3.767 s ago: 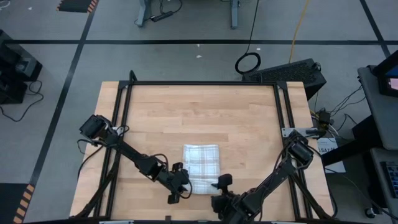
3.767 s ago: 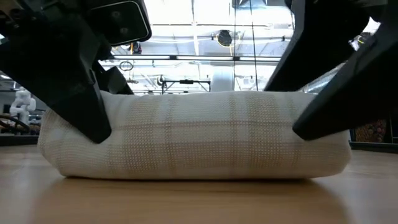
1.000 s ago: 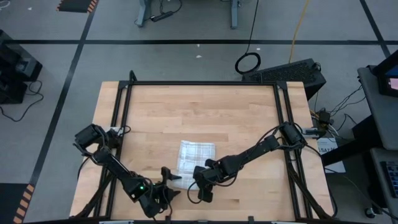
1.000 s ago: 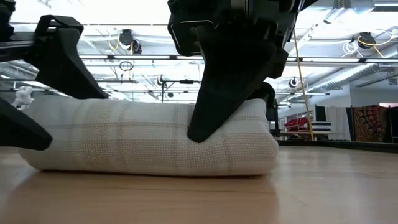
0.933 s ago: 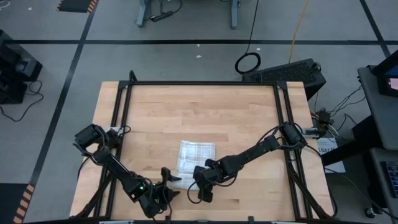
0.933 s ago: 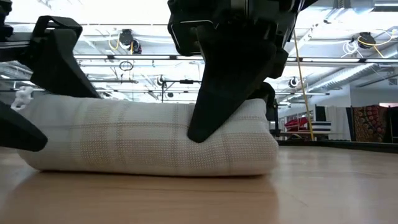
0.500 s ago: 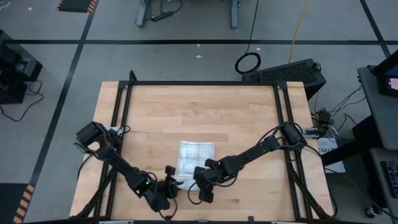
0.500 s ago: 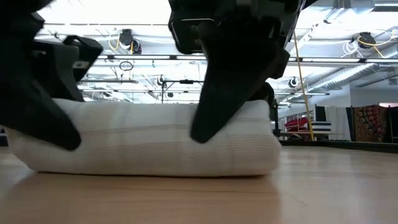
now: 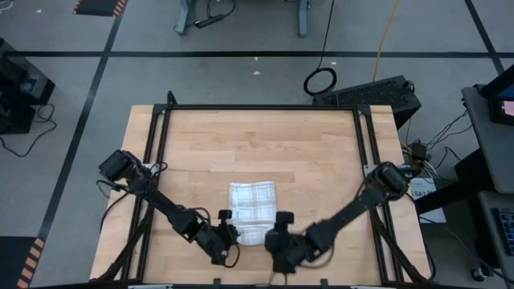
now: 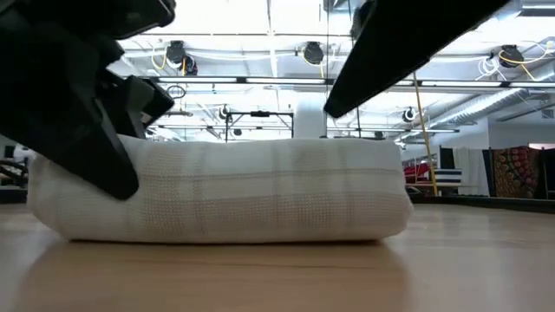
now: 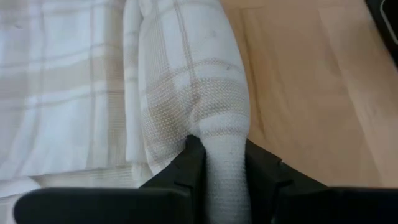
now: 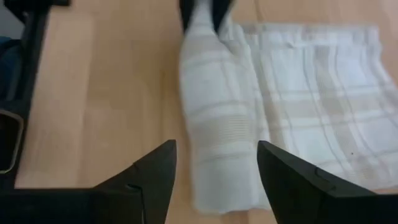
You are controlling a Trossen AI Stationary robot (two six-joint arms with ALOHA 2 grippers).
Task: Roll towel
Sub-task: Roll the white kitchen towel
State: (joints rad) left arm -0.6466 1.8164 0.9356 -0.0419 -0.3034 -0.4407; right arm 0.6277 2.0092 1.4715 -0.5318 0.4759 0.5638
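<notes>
The towel (image 9: pixel 251 210), white with tan plaid lines, lies near the table's near edge. Its near part is rolled into a thick roll (image 10: pixel 225 191) and its far part lies flat (image 12: pixel 317 93) on the wood. My left gripper (image 9: pixel 229 234) is shut on the roll's left end. My right gripper (image 9: pixel 281 226) hangs open just off the roll's right end (image 12: pixel 224 186). Its fingers (image 12: pixel 155 177) stand on either side of that end without touching it. In the low view the right arm shows above the roll, clear of it. My left gripper pinches the roll's left end (image 11: pixel 217 134) between its two fingers. The fingers come from the table's left, slanting down, and point along the roll. The cloth narrows where they squeeze it. The roll lies on the table.
The wooden table (image 9: pixel 241 136) has bare wood beyond the towel's far edge. Black frame rails (image 9: pixel 152 160) run along its left and right sides (image 9: pixel 371 152).
My left gripper has gone right toward the towel, rolled its wrist and shut on the roll's left end. My right gripper has left the roll's middle, risen, swung toward the table's right and near edge, and opened. The roll has shifted slightly rightward.
</notes>
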